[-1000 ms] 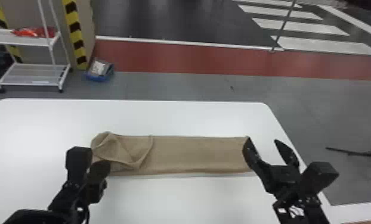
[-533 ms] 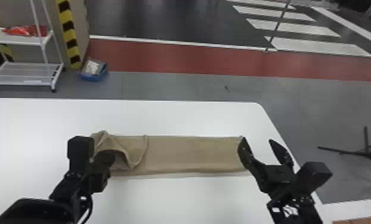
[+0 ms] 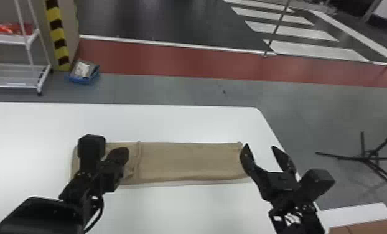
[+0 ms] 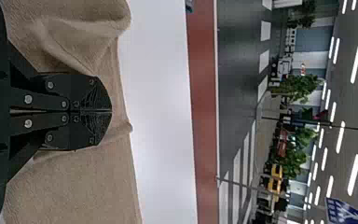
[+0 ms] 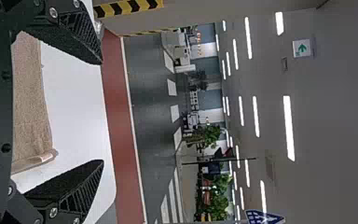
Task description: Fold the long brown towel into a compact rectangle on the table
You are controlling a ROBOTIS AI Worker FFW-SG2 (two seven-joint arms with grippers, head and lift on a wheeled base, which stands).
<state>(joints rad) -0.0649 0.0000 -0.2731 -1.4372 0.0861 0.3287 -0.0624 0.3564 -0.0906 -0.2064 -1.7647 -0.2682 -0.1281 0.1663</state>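
Brown towel is laid lengthwise from left to right on the white table, its left end folded over; the flap's edge is run across the cloth, from far side to near side. White surface is seen along both long sides and past the left end. Between the right end and the table's slanting right edge, a narrower space is left, partly covered by the right gripper. Its fingers are spread wide — one tip is seen at the towel's right end, though whether the cloth is touched cannot be told. The left gripper is placed over the folded end. In the left wrist view its fingers are pressed flat together, with rumpled cloth on both sides — whether any is pinched cannot be told.
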